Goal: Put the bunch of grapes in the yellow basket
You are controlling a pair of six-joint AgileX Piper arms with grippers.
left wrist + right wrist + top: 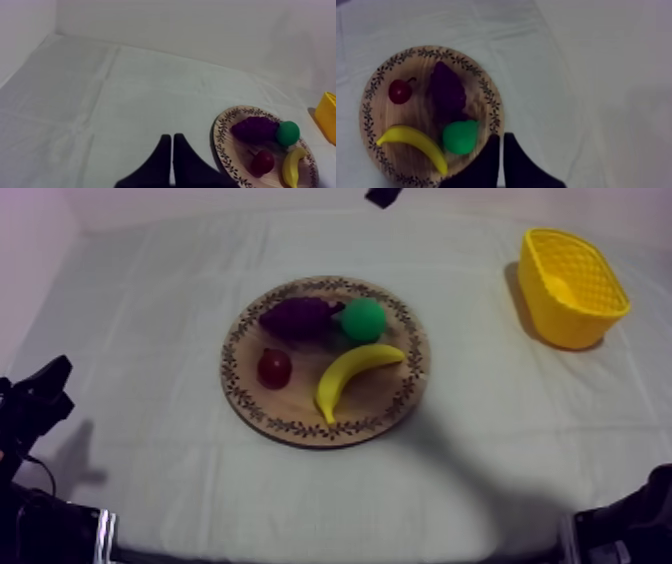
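Looking from top: grapes [297, 316] lie on the board's [310, 431] far side, beside the pear [363, 319]; basket [565, 313] well apart, right. Left wrist: my left claw [172, 139] pressed together, short of board. Right wrist: my right claw [502, 139] likewise, near pear. Grapes probably light, lumpy, slick; I'd pinch across the middle.

Grapes [297, 316], pear [363, 319], banana [352, 374], small red fruit [274, 368] on board [300, 416]; basket [562, 326] well right.

1. The wooden board [371, 95]: round, patterned rim, lying flat, its edge near the tips of the right claw [502, 136].
2. The bunch of grapes [447, 92]: dark purple, lying on the board, just ahead of that claw.
3. The yellow basket [572, 288]: upright, lattice-walled, beyond the board from the left claw [172, 136].
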